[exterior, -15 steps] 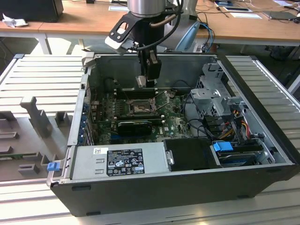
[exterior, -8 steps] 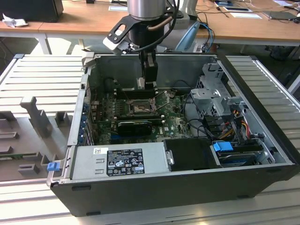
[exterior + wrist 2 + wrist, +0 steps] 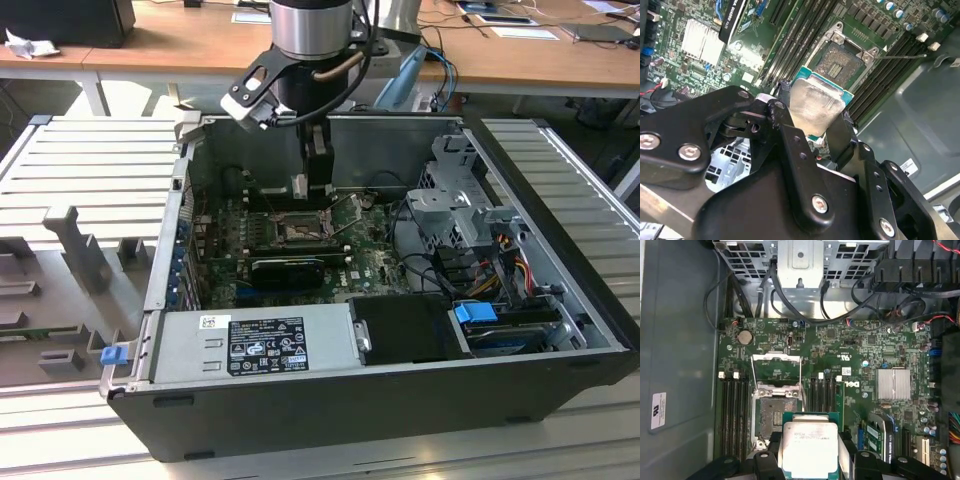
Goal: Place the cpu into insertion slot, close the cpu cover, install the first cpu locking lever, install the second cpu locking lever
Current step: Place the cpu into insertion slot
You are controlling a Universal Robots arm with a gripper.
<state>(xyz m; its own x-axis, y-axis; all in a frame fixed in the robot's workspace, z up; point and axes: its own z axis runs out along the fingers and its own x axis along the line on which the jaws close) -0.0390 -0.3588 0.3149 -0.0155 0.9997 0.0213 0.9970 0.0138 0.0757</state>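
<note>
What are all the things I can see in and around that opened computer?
dark grey open computer case: one, on a ribbed grey metal table.
green circuit board: one, inside the case.
square dark insertion slot with grey metal surround: one, on the board, empty.
thin grey metal cpu cover frame: one, swung open off the slot.
silvery square cpu chip: one, held over the board near the slot.
long black memory slots: two groups, flanking the slot.
silver finned heatsink: one, on the board.
grey labelled power supply box: one, inside the case.
robot arm: one, grey and black, reaching into the case.
black fingers: two, shut on the chip.
</note>
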